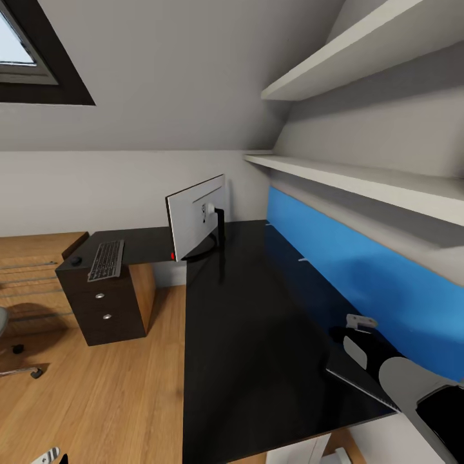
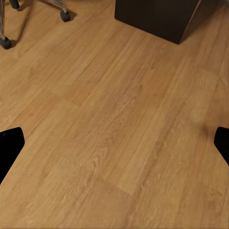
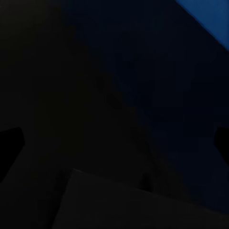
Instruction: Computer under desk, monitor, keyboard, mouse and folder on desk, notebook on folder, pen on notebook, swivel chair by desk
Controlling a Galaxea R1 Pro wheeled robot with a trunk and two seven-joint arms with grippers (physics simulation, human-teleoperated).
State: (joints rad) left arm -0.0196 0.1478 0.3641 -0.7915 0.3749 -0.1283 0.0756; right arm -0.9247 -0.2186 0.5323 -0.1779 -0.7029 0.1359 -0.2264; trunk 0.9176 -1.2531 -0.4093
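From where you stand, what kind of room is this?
Probably a home office nook under a sloped attic ceiling: an L-shaped glossy black desk carrying a wide grey-backed monitor and flat dark keyboard, white wall shelves, oak plank floor.

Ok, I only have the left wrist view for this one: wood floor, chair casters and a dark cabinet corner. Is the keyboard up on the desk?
Observer: Yes. In the head view the keyboard lies flat on the left wing of the desk, above a drawer unit.
Operator: And the mouse?
Observer: The mouse sits on that same wing, close beside the keyboard, on the side away from the monitor.
Operator: Is the monitor standing?
Observer: Yes, it is upright on its stand at the desk's inner corner, with its grey back towards the head camera.
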